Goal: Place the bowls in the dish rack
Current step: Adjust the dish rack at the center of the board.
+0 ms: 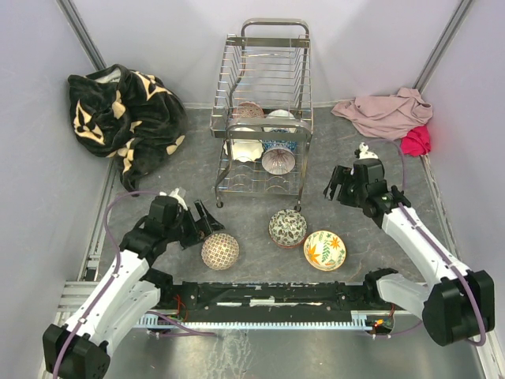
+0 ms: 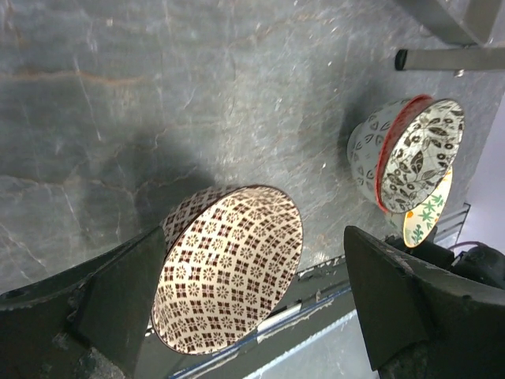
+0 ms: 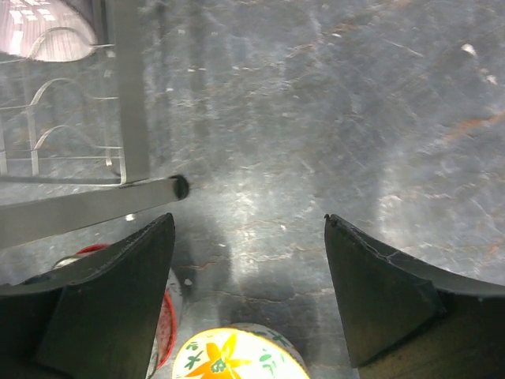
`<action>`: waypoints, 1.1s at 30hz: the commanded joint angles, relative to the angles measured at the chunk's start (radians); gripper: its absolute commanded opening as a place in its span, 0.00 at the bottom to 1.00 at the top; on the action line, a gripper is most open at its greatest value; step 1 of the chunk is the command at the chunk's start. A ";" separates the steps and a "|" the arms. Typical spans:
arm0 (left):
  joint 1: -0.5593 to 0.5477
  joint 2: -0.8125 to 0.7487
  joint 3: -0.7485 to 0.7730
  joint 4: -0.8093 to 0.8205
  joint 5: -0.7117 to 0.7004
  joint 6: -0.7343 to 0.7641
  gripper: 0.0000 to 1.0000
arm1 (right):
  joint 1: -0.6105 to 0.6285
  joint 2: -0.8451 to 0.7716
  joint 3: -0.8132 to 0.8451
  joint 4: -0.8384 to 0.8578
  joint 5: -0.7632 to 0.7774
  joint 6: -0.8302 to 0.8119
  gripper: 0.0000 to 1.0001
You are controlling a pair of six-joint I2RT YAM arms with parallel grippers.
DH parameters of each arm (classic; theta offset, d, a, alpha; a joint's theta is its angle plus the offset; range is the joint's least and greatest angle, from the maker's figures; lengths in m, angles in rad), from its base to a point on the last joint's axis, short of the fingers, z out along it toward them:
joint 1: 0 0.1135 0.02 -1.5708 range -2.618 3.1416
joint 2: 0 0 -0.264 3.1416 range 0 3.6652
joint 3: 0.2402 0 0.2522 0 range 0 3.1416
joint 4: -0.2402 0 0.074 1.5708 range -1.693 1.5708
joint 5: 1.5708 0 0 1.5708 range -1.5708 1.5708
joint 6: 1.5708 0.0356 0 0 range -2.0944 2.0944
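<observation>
Bowls: 3 on table, btwn rack and near edge.
L gripper: fingers spread wide, flanking checked bowl.
R gripper: fingers spread, empty.
Handling: likely ceramic, stiff, slick, chips easily; you pinch the rim.

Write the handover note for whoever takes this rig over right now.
Left gripper: jaws open, lined up on the checkered bowl, not gripping it.
Right gripper: jaws open, empty, above the table to the right of the dish rack.
Done: several bowls sit in the dish rack.
Left to do: three bowls lie on the table in front of the rack: the checkered bowl, the leaf-patterned bowl and the yellow flower bowl.
</observation>
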 commanded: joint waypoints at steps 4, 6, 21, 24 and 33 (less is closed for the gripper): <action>-0.008 -0.065 -0.031 0.019 0.026 -0.087 0.99 | 0.019 -0.264 -0.066 0.160 -0.215 -0.063 0.84; -0.009 -0.082 -0.040 0.017 0.022 -0.084 0.99 | 0.039 -0.312 -0.087 0.201 -0.251 -0.072 0.84; -0.016 -0.180 -0.067 0.075 0.003 -0.110 0.99 | 0.533 -0.082 0.033 0.329 0.509 -0.145 0.77; -0.018 -0.196 -0.064 0.077 -0.015 -0.111 0.99 | 0.547 -0.019 0.042 0.377 0.590 -0.132 0.72; -0.029 -0.156 -0.113 0.208 -0.033 -0.134 0.99 | 0.542 0.098 0.051 0.510 0.657 -0.161 0.62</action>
